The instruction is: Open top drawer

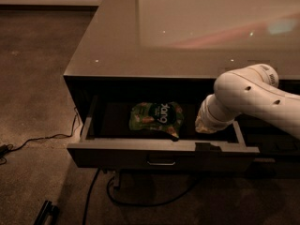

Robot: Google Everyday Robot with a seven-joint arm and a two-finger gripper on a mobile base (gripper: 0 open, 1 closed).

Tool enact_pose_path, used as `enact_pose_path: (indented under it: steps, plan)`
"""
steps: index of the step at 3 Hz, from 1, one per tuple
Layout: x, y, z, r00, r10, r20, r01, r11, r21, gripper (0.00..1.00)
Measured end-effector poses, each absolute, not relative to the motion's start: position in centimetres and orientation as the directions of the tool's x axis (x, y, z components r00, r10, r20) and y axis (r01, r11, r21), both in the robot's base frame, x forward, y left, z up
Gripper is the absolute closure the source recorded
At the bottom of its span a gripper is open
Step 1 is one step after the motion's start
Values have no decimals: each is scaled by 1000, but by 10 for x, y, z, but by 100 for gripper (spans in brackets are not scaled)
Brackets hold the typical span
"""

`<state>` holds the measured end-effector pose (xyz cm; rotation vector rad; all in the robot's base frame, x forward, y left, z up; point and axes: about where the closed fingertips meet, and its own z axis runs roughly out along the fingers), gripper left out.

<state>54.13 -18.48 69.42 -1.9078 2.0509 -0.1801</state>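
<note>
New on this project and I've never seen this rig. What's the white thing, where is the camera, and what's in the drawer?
The white jointed tube is the robot's single arm; its mobile base is out of view. There is one camera, looking down at the front of a dark cabinet; where it is mounted is not on record. The top drawer stands open, with a small metal pull at its centre. A green snack bag lies inside. The arm reaches down at the drawer's right end, and its pincer sits at the front edge, mostly hidden by the wrist. I cannot tell whether it is gripping the drawer.
</note>
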Motion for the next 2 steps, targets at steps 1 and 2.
enact_pose_path:
  steps: [1,2]
  plan:
    - [541,-181,684,-43,-984,-172,-954,92,-286,100]
    - [534,-169,670,-17,-984,-176,-965,62,-254,100]
